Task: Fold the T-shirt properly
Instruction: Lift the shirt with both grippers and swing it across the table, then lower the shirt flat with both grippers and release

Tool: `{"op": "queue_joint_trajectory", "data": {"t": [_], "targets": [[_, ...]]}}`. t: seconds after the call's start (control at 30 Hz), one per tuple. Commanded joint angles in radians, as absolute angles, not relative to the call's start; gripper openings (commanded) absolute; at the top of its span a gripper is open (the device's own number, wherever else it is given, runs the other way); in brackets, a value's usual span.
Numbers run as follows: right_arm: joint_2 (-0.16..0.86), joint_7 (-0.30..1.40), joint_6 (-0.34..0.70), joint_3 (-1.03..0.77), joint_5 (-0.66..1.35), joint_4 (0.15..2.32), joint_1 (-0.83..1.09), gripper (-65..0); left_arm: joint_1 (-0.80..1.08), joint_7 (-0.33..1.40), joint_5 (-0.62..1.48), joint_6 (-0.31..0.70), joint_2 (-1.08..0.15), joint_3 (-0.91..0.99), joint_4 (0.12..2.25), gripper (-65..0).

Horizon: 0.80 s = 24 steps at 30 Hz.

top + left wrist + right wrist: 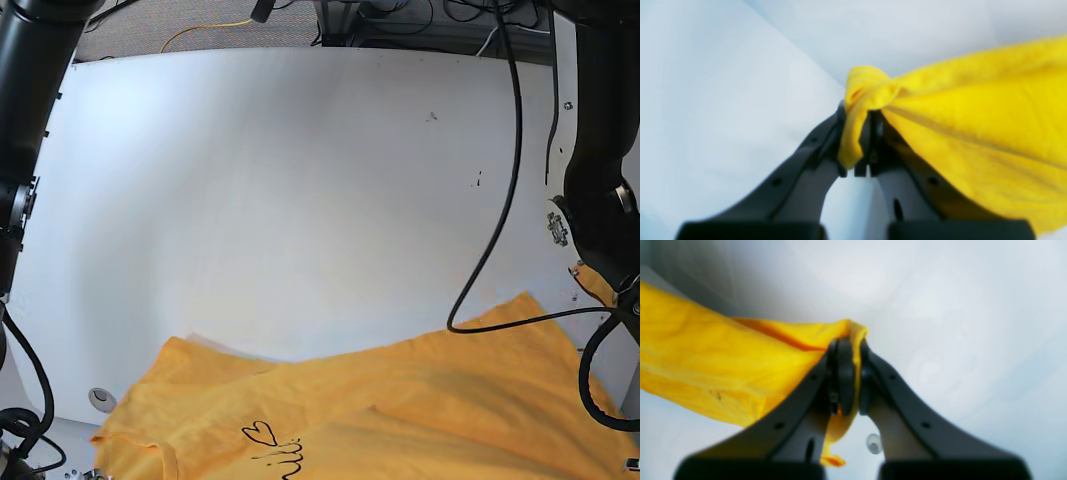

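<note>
The orange-yellow T-shirt (400, 410) lies raised across the near part of the white table, with a black heart outline and script (262, 436) on its front. In the left wrist view my left gripper (858, 113) is shut on a bunched corner of the T-shirt (973, 116), and the cloth stretches away to the right. In the right wrist view my right gripper (853, 350) is shut on another edge of the T-shirt (723, 373), which spreads to the left and hangs above the table. Neither pair of fingertips shows in the base view.
The white table (300, 200) runs to the far edge, where cables lie beyond it. A black cable (505, 200) hangs from the arm on the right (600, 190). The other arm (30, 70) stands at the left. A small round disc (100, 398) sits near the shirt's left corner.
</note>
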State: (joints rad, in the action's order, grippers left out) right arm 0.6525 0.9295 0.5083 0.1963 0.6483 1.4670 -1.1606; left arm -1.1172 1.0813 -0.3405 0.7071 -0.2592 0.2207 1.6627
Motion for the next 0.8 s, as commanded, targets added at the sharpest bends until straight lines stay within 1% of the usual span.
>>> {"op": "queue_joint_trajectory", "data": {"t": [0.0,0.1,0.23,0.4,0.47,0.6,0.67,0.77], "targets": [[0.690,0.920,0.536,0.185,0.659,1.531,-1.168,-65.0,-1.155,1.063,-0.337,0.698,-0.295,0.213,1.682,-65.0],[0.699,0.923,0.544,0.157,0.659,1.580,-1.084,-65.0,-1.152,1.061,-0.318,0.698,-0.302,0.200,1.685,-65.0],[0.699,0.924,0.544,0.025,0.659,1.656,-0.877,-65.0,-1.064,1.070,-0.288,0.698,-0.308,0.200,1.762,-65.0],[0.685,0.924,0.544,-0.081,0.659,1.712,-0.659,-65.0,-0.966,1.196,-0.282,0.698,-0.340,0.200,1.871,-65.0],[0.661,0.924,0.544,-0.116,0.654,1.738,-0.578,-65.0,-0.892,1.224,-0.282,0.698,-0.343,0.202,1.905,-65.0],[0.627,0.924,0.544,-0.202,0.657,1.804,-0.392,-65.0,-0.670,1.257,-0.282,0.698,-0.341,0.205,2.008,-65.0],[0.608,0.924,0.544,-0.229,0.654,1.828,-0.321,-65.0,-0.582,1.273,-0.282,0.698,-0.341,0.209,2.020,-65.0],[0.567,0.924,0.544,-0.274,0.651,1.863,-0.208,-65.0,-0.455,1.271,-0.278,0.698,-0.340,0.289,2.018,-65.0]]}}
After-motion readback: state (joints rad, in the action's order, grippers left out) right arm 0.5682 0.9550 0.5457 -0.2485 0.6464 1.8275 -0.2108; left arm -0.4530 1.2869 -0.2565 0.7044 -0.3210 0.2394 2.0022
